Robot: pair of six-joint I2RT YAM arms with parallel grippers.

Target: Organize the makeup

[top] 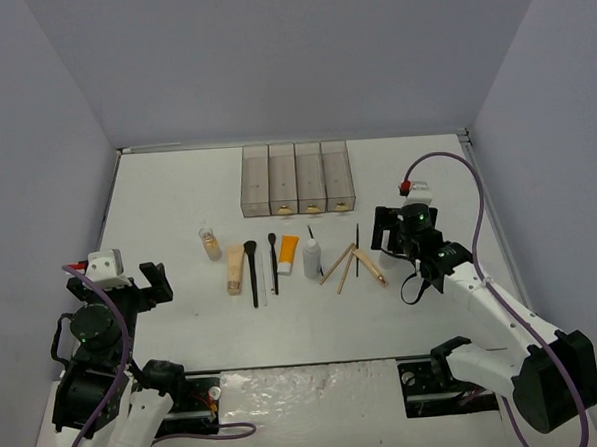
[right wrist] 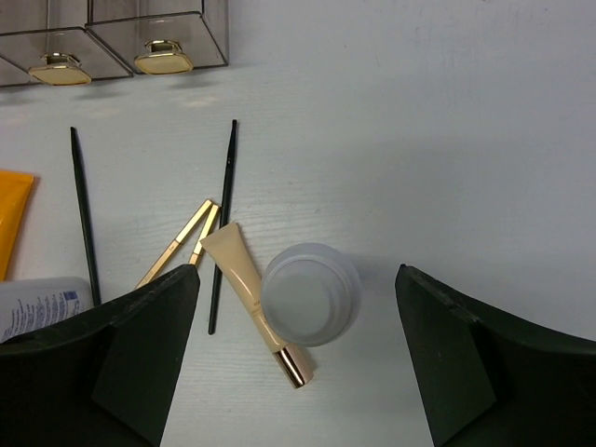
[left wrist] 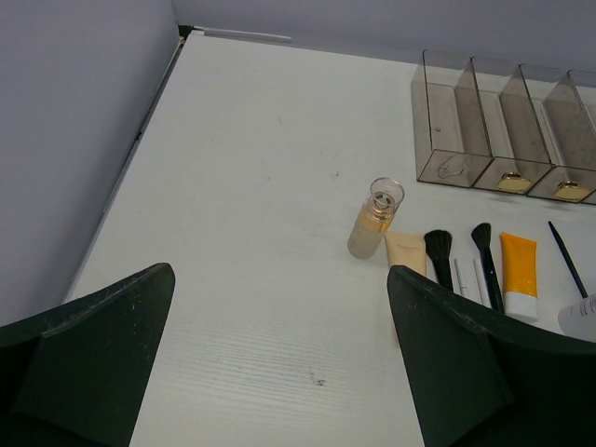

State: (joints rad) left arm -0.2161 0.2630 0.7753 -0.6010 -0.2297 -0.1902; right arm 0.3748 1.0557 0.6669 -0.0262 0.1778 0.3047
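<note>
The makeup lies in a row in front of the smoky four-compartment box (top: 296,179). From the left there is a small glass bottle (top: 210,243), a beige tube (top: 235,268), black brushes (top: 252,271), an orange tube (top: 288,254), a white bottle (top: 311,258), tan sticks (top: 338,264) and a thin black pencil (top: 357,248). My right gripper (right wrist: 296,276) hangs open over the row's right end. A frosted round jar (right wrist: 310,293) stands between its fingers with gaps on both sides, touching a beige gold-capped tube (right wrist: 253,300). My left gripper (left wrist: 279,279) is open and empty, left of the glass bottle (left wrist: 377,220).
The box (right wrist: 158,42) shows gold knobs on its fronts and stands behind the row. Grey walls close in the table on the left, back and right. In the top view the right gripper (top: 400,240) hides part of the jar, and the left gripper (top: 116,281) stays near the table's left edge.
</note>
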